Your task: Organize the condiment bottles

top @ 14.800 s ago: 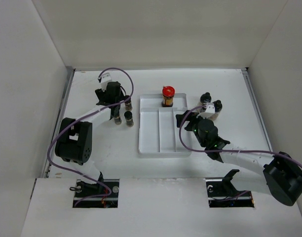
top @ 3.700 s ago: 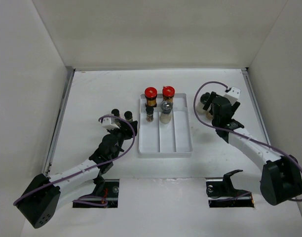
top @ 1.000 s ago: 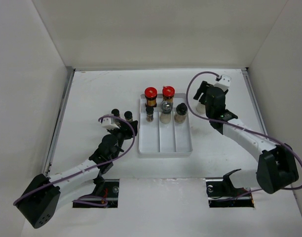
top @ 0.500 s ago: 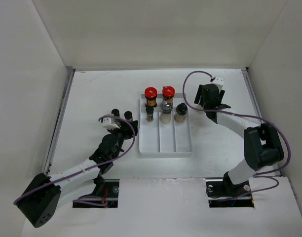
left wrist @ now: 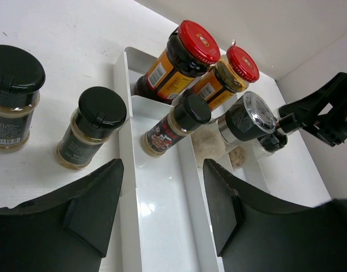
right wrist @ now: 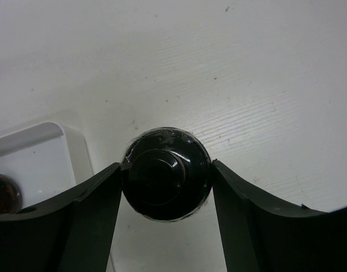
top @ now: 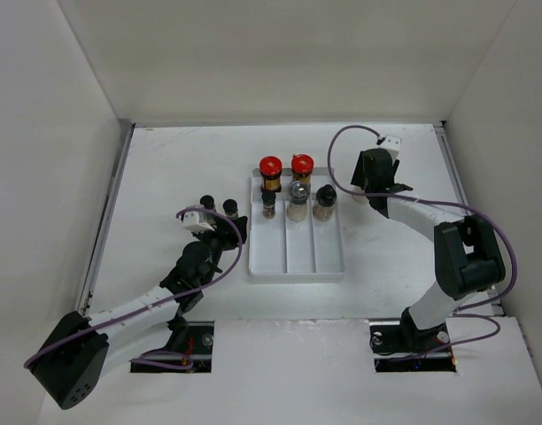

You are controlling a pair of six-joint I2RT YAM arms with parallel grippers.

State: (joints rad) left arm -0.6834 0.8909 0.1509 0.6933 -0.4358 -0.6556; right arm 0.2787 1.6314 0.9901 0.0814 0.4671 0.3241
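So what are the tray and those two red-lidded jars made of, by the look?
Tray: likely moulded plastic, glossy white, with soft reflections and rounded dividers. Red-lidded jars: apparently clear glass, glinting over dark and amber contents, with paper labels. Their lids look like painted metal, though plastic is possible.

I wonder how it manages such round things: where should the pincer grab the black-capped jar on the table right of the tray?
Probably around the round black cap of the jar, coming straight down: it stands upright, so the fingers of the right pincer can close on opposite sides, clear of the tray corner.
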